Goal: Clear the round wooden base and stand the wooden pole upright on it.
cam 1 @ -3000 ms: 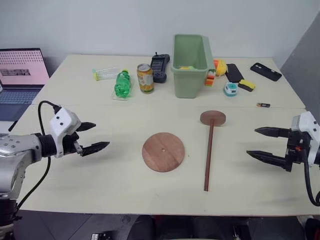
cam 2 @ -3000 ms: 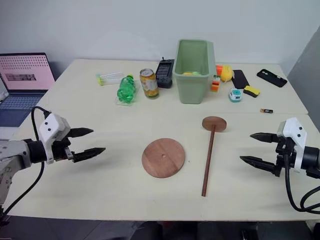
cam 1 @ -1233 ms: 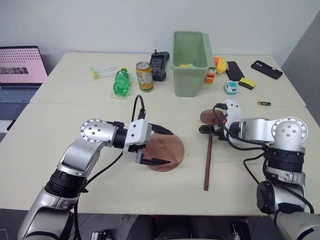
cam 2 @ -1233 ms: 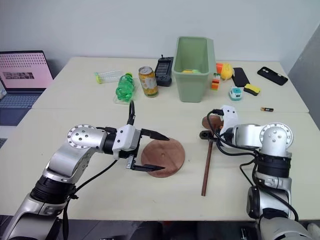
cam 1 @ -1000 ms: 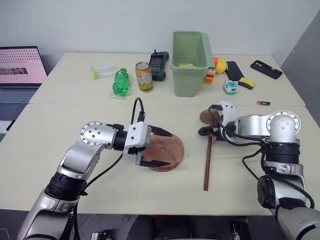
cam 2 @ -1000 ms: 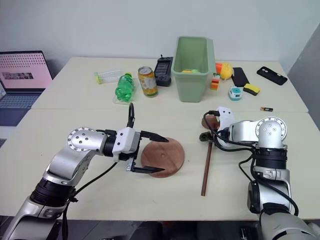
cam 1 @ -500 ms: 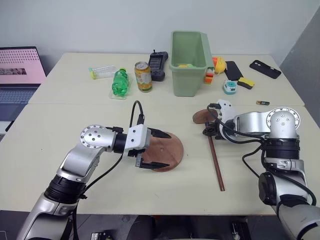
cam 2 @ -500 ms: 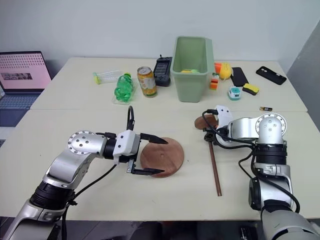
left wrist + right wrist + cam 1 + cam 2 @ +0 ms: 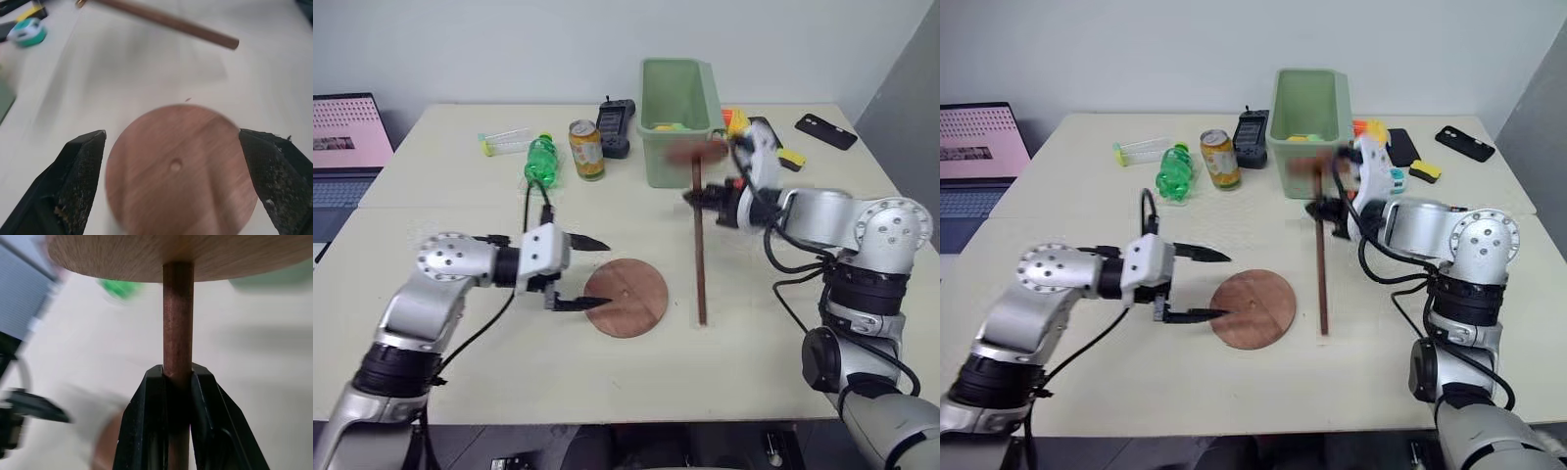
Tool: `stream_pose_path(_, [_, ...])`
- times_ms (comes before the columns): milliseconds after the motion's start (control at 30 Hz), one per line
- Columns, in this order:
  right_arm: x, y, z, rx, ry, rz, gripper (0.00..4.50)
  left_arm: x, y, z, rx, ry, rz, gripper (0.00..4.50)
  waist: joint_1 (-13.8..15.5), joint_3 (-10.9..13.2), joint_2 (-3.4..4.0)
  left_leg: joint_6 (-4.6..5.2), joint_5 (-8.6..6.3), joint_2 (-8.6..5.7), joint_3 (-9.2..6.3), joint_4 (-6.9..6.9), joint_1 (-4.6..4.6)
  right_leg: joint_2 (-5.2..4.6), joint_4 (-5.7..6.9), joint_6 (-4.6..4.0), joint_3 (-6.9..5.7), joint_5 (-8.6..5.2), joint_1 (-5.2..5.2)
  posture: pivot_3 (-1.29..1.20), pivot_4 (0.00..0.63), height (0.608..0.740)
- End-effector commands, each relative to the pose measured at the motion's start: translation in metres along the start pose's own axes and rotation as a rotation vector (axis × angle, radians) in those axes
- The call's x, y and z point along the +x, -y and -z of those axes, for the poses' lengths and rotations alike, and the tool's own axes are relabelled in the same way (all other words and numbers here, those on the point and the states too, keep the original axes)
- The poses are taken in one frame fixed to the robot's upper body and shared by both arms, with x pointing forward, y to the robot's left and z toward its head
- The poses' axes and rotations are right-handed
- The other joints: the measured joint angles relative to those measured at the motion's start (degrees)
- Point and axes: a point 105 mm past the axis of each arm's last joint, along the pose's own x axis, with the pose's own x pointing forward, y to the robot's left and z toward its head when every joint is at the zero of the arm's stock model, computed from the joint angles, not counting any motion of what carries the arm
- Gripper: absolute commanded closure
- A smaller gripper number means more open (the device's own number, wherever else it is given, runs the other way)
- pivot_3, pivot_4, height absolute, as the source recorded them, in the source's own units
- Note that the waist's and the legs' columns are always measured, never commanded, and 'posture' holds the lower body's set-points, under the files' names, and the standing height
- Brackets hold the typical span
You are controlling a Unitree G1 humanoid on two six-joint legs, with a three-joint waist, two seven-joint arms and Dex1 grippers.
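From the head camera, the right gripper (image 9: 705,199) is clamped on the wooden pole (image 9: 699,257) high on its shaft, just below the pole's own disc, which is blurred in front of the green bin (image 9: 676,94). The pole is held at a slant, disc end up, with its lower end close to the table (image 9: 509,377) just right of the round wooden base (image 9: 627,297); whether that end touches the table is hard to say. The base lies flat near the middle of the table with nothing on it. The left gripper (image 9: 594,273) hangs at the base's left edge with its two fingers spread apart, holding nothing, the near fingertip over the disc's rim. Far on the table stand a yellow can (image 9: 585,149), a green bottle (image 9: 540,161) lying on its side and a black handset (image 9: 615,126); a black phone (image 9: 822,130) lies far right and a laptop (image 9: 346,147) sits far left.

In the left wrist view, the fingers (image 9: 73,175) stand wide on either side of the base (image 9: 182,171), whose small centre hole is plain, and the pole's free end (image 9: 195,29) shows beyond it.

In the right wrist view, the two black fingers (image 9: 146,431) are shut tight against the pole's shaft (image 9: 178,318), with the underside of its disc spreading just past them.
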Motion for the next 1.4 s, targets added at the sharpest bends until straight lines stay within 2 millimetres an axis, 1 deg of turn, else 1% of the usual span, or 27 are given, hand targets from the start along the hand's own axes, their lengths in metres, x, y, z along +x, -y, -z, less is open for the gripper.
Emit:
stream_pose_path(33, [-0.014, -0.056, -0.025, -0.215, 0.229, -0.243, 4.27, -0.024, -0.002, -0.002, -0.024, -0.027, -0.072, 0.0, 0.0, 0.0, 0.0, 0.0, 0.0, 0.0, -0.01, 0.01, 0.0, -0.01, 0.0, 0.0, -0.01, 0.0, 0.01, 0.0, 0.15, 0.74])
stream_pose_path(100, [-0.017, -0.063, -0.026, -0.298, 0.31, -0.297, 4.27, -0.034, 0.007, 0.003, -0.054, -0.07, -0.088, 0.0, 0.0, 0.0, 0.0, 0.0, 0.0, 0.0, 0.01, 0.02, -0.04, -0.02, 0.0, 0.0, 0.03, 0.0, -0.04, 0.0, 0.15, 0.74])
stream_pose_path(167, [-0.016, -0.065, -0.024, -0.323, 0.367, -0.329, 4.27, -0.039, 0.016, 0.006, -0.08, -0.092, -0.088, 0.0, 0.0, 0.0, -0.03, 0.0, 0.0, 0.0, 0.0, 0.02, -0.04, -0.05, 0.02, 0.0, 0.01, 0.0, -0.04, 0.0, 0.15, 0.74])
stream_pose_path(233, [-0.015, -0.069, -0.019, -0.431, 0.442, -0.353, 4.27, -0.042, 0.023, 0.008, -0.092, -0.116, -0.088, 0.0, 0.1, 0.0, -0.03, 0.0, 0.0, 0.0, 0.0, 0.04, -0.03, -0.07, -0.01, 0.0, 0.0, 0.0, -0.01, 0.0, 0.15, 0.74])
stream_pose_path(300, [-0.01, -0.072, -0.006, -0.468, 0.458, -0.383, 4.27, -0.04, 0.028, 0.008, -0.105, -0.118, -0.09, 0.0, 0.3, 0.0, 0.0, -0.01, 0.01, -0.04, 0.01, 0.06, -0.02, -0.08, 0.03, 0.0, 0.01, 0.0, -0.01, 0.0, 0.15, 0.74])
stream_pose_path(333, [-0.008, -0.072, -0.003, -0.469, 0.462, -0.39, 4.27, -0.04, 0.029, 0.008, -0.11, -0.117, -0.092, 0.0, 0.3, 0.0, 0.0, -0.01, 0.01, -0.04, 0.0, 0.08, -0.03, -0.08, 0.04, 0.0, 0.0, 0.0, -0.01, 0.0, 0.15, 0.74])
stream_pose_path(433, [0.002, -0.081, 0.021, -0.524, 0.494, -0.438, 4.27, -0.032, 0.03, 0.008, -0.098, -0.126, -0.099, 0.0, 0.3, 0.0, -0.03, -0.02, 0.01, -0.03, -0.01, 0.11, -0.02, -0.08, 0.08, 0.0, 0.0, 0.0, -0.01, 0.0, 0.15, 0.74])
stream_pose_path(500, [0.007, -0.086, 0.032, -0.545, 0.513, -0.456, 4.27, -0.029, 0.03, 0.008, -0.095, -0.127, -0.101, 0.0, 0.2, 0.0, -0.02, -0.02, 0.01, -0.01, -0.02, 0.08, 0.04, -0.07, 0.06, 0.0, -0.01, 0.0, 0.03, 0.0, 0.15, 0.74])
stream_pose_path(600, [0.011, -0.096, 0.044, -0.565, 0.527, -0.498, 4.27, -0.028, 0.029, 0.008, -0.093, -0.132, -0.107, 0.0, 0.2, 0.0, -0.02, -0.04, 0.02, -0.02, 0.02, 0.08, 0.03, -0.07, 0.1, -0.01, 0.03, 0.0, -0.01, 0.0, 0.15, 0.74])
stream_pose_path(667, [0.013, -0.099, 0.049, -0.562, 0.526, -0.513, 4.27, -0.027, 0.029, 0.008, -0.094, -0.135, -0.104, 0.0, 0.2, 0.0, -0.02, -0.04, 0.02, -0.02, 0.0, 0.08, 0.04, -0.07, 0.09, -0.01, 0.01, 0.0, 0.0, 0.0, 0.15, 0.74])
stream_pose_path(1000, [0.018, -0.089, 0.058, -0.529, 0.516, -0.49, 4.27, -0.026, 0.026, 0.008, -0.093, -0.141, -0.105, 0.0, 0.2, 0.0, -0.02, -0.04, 0.02, -0.02, -0.01, 0.08, 0.06, -0.07, 0.09, 0.0, 0.0, 0.0, 0.02, 0.0, 0.15, 0.74])
stream_pose_path(1200, [0.019, -0.089, 0.065, -0.515, 0.5, -0.498, 4.27, -0.028, 0.025, 0.007, -0.099, -0.143, -0.109, 0.0, 0.2, 0.0, -0.02, -0.04, 0.02, -0.03, 0.0, 0.08, 0.07, -0.07, 0.09, 0.0, 0.01, 0.0, 0.03, 0.0, 0.15, 0.74])
stream_pose_path(1400, [0.021, -0.086, 0.067, -0.501, 0.498, -0.488, 4.27, -0.029, 0.028, 0.009, -0.105, -0.153, -0.095, 0.0, 0.2, 0.0, -0.02, -0.04, 0.02, -0.03, -0.01, 0.08, 0.07, -0.07, 0.09, 0.0, 0.01, 0.0, 0.03, 0.0, 0.15, 0.74])
